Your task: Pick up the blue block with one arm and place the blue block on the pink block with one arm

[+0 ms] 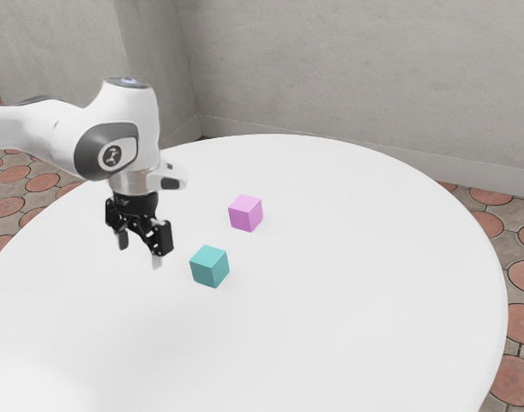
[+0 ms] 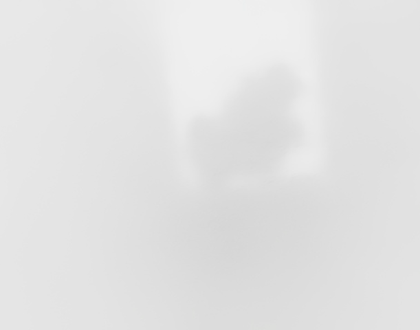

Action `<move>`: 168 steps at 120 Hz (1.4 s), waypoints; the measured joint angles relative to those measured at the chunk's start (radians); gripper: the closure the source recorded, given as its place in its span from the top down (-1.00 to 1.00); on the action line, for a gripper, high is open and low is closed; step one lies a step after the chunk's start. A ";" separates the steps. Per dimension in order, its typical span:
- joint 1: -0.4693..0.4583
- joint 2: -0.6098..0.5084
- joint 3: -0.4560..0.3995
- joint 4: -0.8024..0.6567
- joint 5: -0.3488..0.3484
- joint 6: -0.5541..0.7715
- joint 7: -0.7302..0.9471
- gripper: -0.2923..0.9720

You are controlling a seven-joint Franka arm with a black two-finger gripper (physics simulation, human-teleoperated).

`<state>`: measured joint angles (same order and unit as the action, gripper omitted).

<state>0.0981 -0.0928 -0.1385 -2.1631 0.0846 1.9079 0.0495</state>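
A teal-blue block (image 1: 209, 266) rests on the round white table (image 1: 347, 326), near its middle. A pink block (image 1: 245, 212) sits a short way behind it, toward the exterior view's right, apart from it. My black gripper (image 1: 139, 253) hangs just above the table to the left of the blue block, about a block's width away. Its fingers stand apart with nothing between them, so it is open. The wrist view holds the white tabletop (image 2: 93, 172) with a faint grey shadow (image 2: 244, 137) of my hand on it.
The table's edge curves along the exterior view's right and far side. Beyond it lies a floor of reddish round tiles (image 1: 510, 232) and a grey wall (image 1: 373, 69). My white arm (image 1: 64, 137) comes in from the left.
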 joint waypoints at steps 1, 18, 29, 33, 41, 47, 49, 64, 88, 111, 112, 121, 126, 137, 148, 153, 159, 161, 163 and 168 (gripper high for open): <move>-0.003 0.003 0.002 0.001 -0.001 0.008 0.001 0.54; -0.048 0.135 0.016 0.105 -0.014 0.098 0.009 0.54; -0.059 0.219 0.024 0.159 -0.022 0.127 0.012 0.54; -0.054 0.238 0.028 0.165 -0.027 0.136 0.013 0.54; -0.045 0.272 0.032 0.174 -0.038 0.150 0.015 0.54; -0.042 0.287 0.035 0.178 -0.044 0.158 0.016 0.54; -0.042 0.292 0.037 0.178 -0.046 0.161 0.016 0.54; -0.038 0.327 0.047 0.216 -0.047 0.171 0.020 0.54; -0.028 0.388 0.050 0.298 -0.038 0.150 0.034 0.54; -0.027 0.491 0.056 0.393 -0.027 0.124 0.054 0.54; -0.027 0.496 0.056 0.398 -0.027 0.122 0.055 0.54; -0.029 0.526 0.056 0.437 -0.026 0.110 0.062 0.54; -0.029 0.541 0.056 0.451 -0.026 0.105 0.066 0.54; -0.028 0.568 0.056 0.466 -0.025 0.097 0.074 0.54; -0.029 0.601 0.056 0.487 -0.025 0.093 0.081 0.54; -0.030 0.611 0.056 0.496 -0.025 0.092 0.084 0.54; -0.032 0.624 0.056 0.507 -0.026 0.090 0.089 0.54; -0.032 0.628 0.056 0.510 -0.026 0.090 0.090 0.54; -0.033 0.631 0.056 0.512 -0.026 0.089 0.091 0.54; -0.033 0.641 0.056 0.519 -0.026 0.089 0.094 0.54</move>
<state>0.0648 0.5481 -0.0828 -1.6444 0.0585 1.9965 0.1439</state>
